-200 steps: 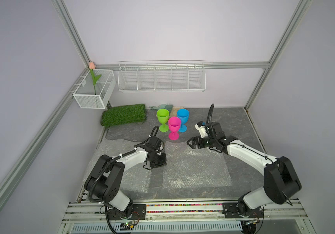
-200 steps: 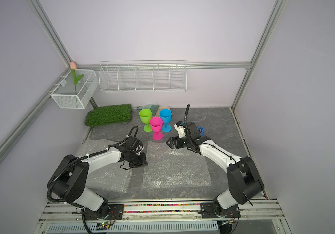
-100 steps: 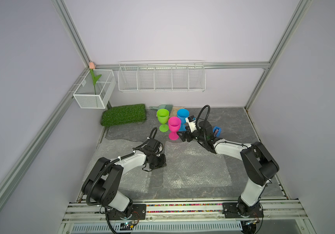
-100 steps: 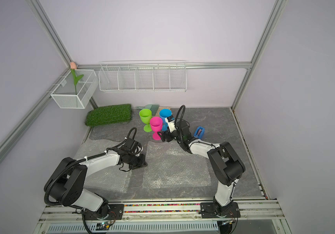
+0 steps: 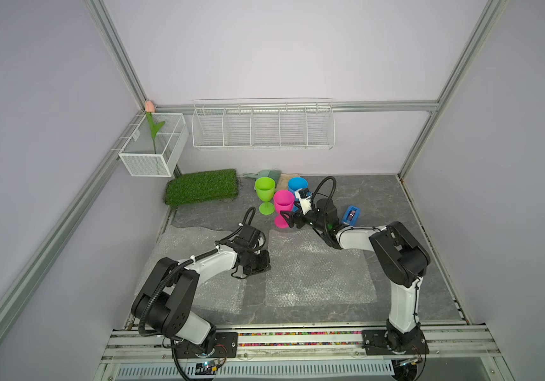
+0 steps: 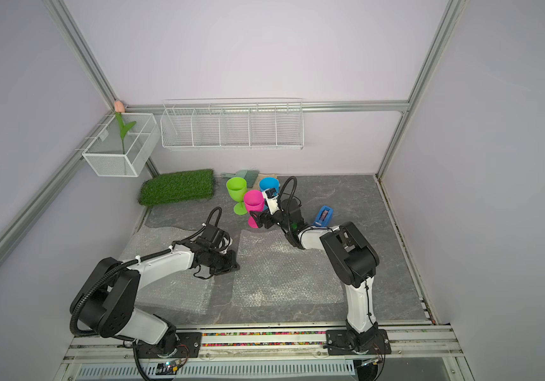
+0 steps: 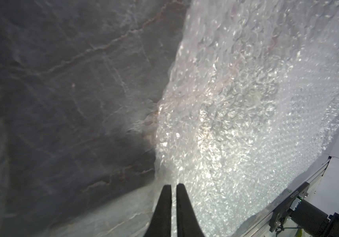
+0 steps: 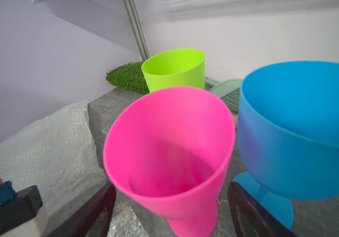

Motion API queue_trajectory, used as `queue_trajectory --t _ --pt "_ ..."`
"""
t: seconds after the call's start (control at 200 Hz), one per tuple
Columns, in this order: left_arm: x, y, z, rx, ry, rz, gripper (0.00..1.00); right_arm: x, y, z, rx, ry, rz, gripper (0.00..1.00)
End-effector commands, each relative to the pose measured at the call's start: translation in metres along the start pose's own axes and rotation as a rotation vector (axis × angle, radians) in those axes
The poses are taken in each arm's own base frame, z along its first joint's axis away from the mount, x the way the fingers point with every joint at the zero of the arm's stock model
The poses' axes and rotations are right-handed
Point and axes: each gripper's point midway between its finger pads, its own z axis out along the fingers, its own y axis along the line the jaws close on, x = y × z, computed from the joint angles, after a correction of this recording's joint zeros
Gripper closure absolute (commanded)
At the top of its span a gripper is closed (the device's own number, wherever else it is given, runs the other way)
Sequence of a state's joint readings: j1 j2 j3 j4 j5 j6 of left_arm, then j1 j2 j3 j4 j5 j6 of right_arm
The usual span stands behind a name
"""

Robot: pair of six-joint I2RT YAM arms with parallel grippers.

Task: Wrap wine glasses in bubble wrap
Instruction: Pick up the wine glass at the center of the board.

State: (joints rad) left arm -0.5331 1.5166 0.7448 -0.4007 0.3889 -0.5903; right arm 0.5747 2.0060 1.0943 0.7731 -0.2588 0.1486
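1. 3 goblets stand upright in a tight cluster at the back of the grey table (image 5: pixel 380 204): lime green goblet (image 5: pixel 265 188), hot pink goblet (image 5: pixel 283 203) and sky blue goblet (image 5: pixel 297 184). Pink is nearest the arms. None is wrapped.
2. The bubble wrap lies flat as 2 sheets in front of the cluster, a central sheet (image 5: pixel 317 270) and a left sheet (image 5: pixel 198 283), with a strip of bare table between them. The central sheet's far edge is just beside the pink foot.
3. Right gripper (image 8: pixel 172 211): jaws wide apart, straddling the pink goblet low down where the bowl narrows to the stem. The right wrist view shows a gap on each side, so nothing is held yet.
4. Left gripper (image 7: pixel 172 188): fingers drawn almost together, tips down at the edge of a sheet. I cannot tell whether any film is nipped.
5. Handling, my judgement: the goblet looks light, stiff, smooth and top-heavy on a small foot, so a nudge could tip it. The best hold is the stem just under the bowl. Blue stands close, leaving the outer jaw little room.
6. The wrap looks limp and slippery; take it by an edge or corner.
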Motion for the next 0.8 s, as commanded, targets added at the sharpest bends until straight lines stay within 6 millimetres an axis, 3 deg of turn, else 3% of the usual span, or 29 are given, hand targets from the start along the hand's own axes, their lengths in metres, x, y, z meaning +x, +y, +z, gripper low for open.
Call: queue_trajectory --t 0.0,0.67,0.795 --pt "0.002 0.002 -0.003 -0.012 -0.009 0.0 0.9 -0.011 0.008 0.01 -0.018 -0.059 -0.05 0.12" --pt "0.004 0.004 -0.003 -0.023 -0.004 -0.013 0.9 -0.008 -0.008 0.049 0.005 -0.106 -0.005 0.12" --pt "0.005 0.004 -0.005 -0.023 -0.007 -0.015 0.9 -0.01 -0.007 0.048 -0.001 -0.117 -0.004 0.04"
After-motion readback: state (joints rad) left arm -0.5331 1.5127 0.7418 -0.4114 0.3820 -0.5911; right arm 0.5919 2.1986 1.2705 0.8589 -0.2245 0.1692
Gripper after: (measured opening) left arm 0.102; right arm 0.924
